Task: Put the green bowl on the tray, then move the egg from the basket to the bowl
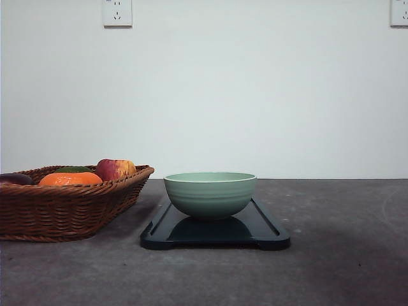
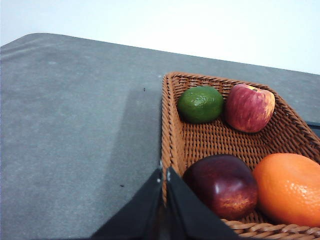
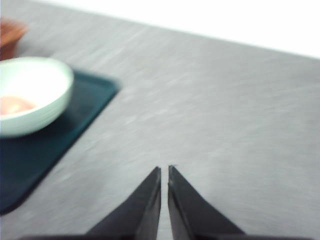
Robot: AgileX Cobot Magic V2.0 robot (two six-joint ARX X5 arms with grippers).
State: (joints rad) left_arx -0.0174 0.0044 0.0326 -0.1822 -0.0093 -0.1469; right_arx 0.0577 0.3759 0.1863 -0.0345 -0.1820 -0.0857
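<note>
Bowl (image 1: 210,194) sits upright on tray (image 1: 264,231), tray flat on grey tabletop (image 1: 344,255). Right wrist view – blurred – shows pale pinkish egg (image 3: 14,105) inside bowl. Basket (image 1: 64,210) just left of tray, apart from it; holds lime (image 2: 200,104), red apple (image 2: 249,107), dark red fruit (image 2: 223,185), orange (image 2: 289,189). Left claw (image 2: 164,175) clenched, empty, tips over basket's rim. Right claw (image 3: 164,171) clenched, empty, over bare tabletop beside tray.
</note>
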